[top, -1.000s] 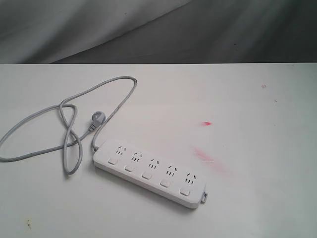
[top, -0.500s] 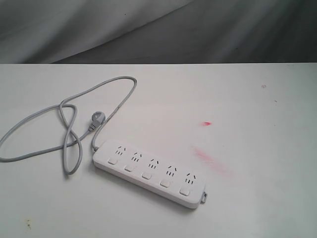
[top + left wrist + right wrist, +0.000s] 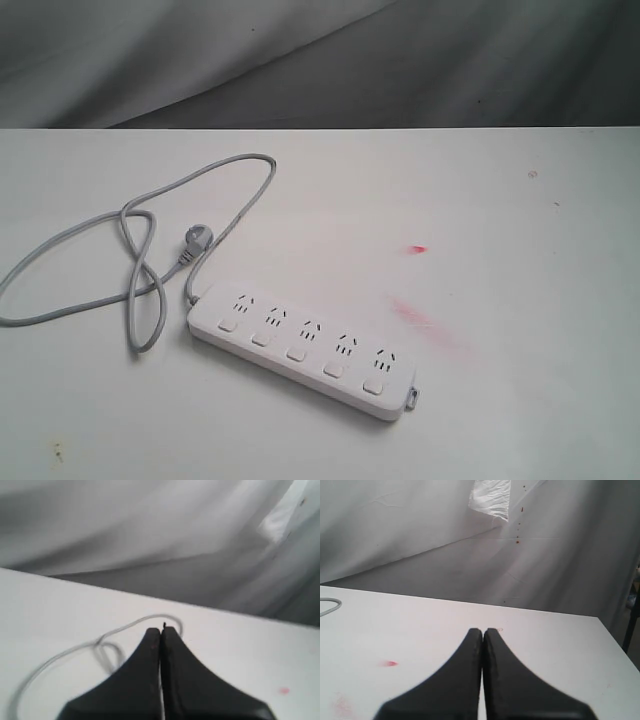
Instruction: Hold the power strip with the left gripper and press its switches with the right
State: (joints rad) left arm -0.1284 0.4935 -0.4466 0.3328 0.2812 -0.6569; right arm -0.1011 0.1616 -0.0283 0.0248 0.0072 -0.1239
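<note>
Left gripper (image 3: 161,630) closed; wrist view only

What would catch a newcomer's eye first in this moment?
The white power strip lies slanted on the table, low and centre in the exterior view, its grey cord looping off to the left. Red smears mark the table right of it. Left gripper and right gripper each show shut, empty jaws in their wrist views.
</note>
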